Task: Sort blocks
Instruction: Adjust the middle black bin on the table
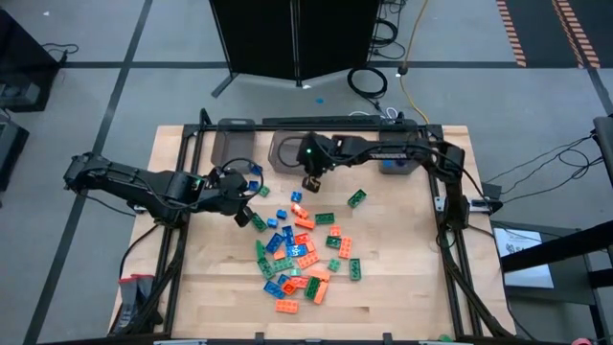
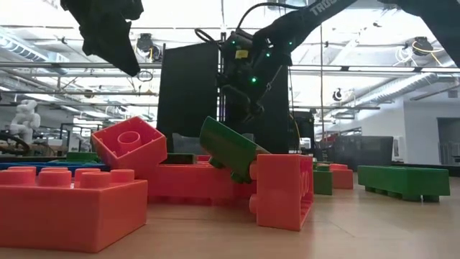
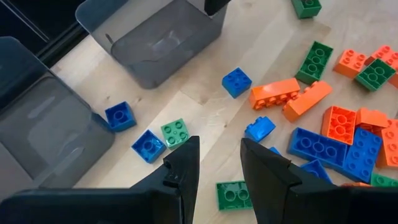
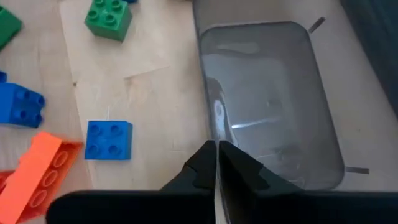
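Several orange, green and blue blocks (image 1: 302, 254) lie in a loose heap on the wooden table, with stray ones around it. My left gripper (image 3: 219, 149) hovers open over stray blocks at the heap's left, above a green block (image 3: 233, 194) and near a blue one (image 3: 148, 145); nothing is between its fingers. My right gripper (image 4: 216, 146) is shut with nothing between its fingers. It hangs over the near rim of the middle grey bin (image 4: 267, 99), beside a blue block (image 4: 109, 140) lying on the table.
Three grey translucent bins stand along the far edge: left (image 1: 235, 144), middle (image 1: 287, 149) and right (image 1: 395, 165). Black frame rails (image 1: 450, 230) run along the table's sides. Bare wood shows at the near left (image 1: 211, 287) and the right (image 1: 402, 249).
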